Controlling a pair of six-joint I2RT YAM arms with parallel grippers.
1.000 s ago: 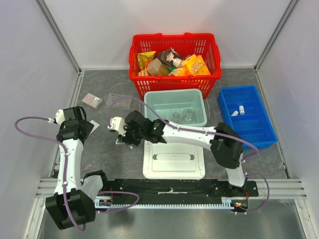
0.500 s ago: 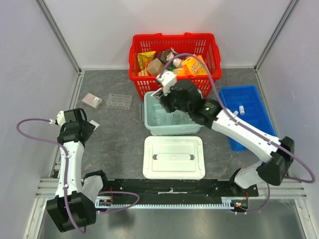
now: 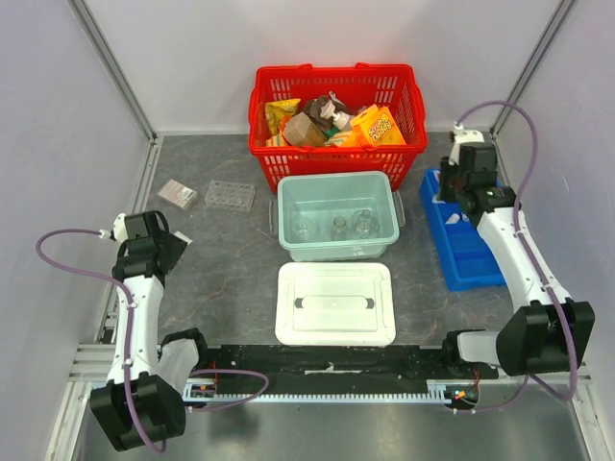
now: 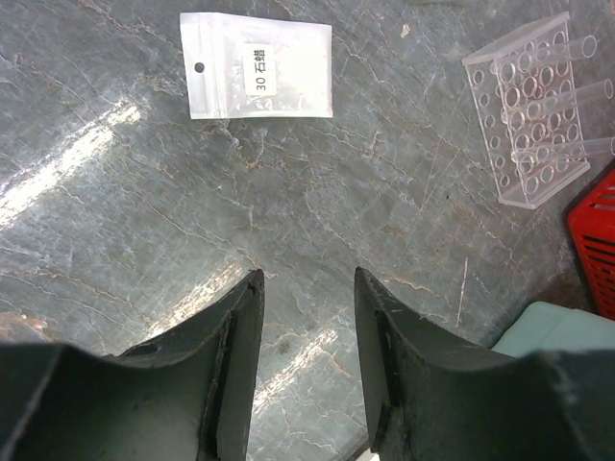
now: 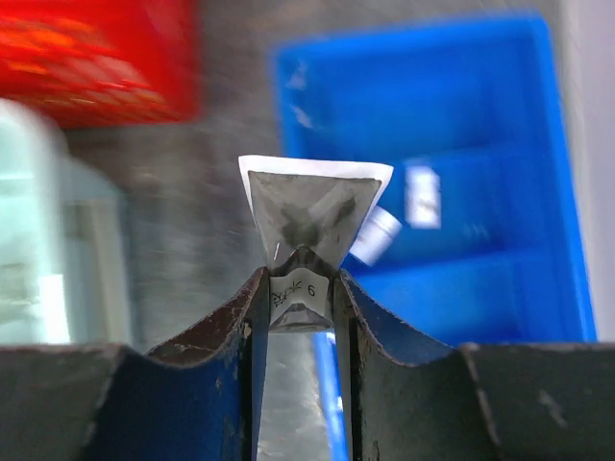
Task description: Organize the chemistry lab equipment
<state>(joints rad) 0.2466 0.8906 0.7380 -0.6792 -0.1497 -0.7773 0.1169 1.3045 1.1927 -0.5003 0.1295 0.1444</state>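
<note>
Left gripper (image 4: 307, 280): jaws apart, nothing between them, above the table (image 4: 144, 192).
Loose packet (image 4: 257, 65): flat on the table, beyond those jaws (label up).
Test tube rack: far right of them.
Right gripper (image 5: 301, 277): pinching a dark-insert packet (image 5: 312, 216) over the blue tray (image 5: 461, 115), at its left rim.

Gripper (image 5: 299, 284) pinches a packet (image 5: 312, 216); blue bin (image 5: 500, 86) beyond.

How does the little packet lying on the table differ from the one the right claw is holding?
The table packet lies flat on the grey table, untouched; the held packet is pinched in the right gripper, creased. The table packet looks pale inside; the held packet shows a dark insert. Both are small clear bags with labels.
</note>
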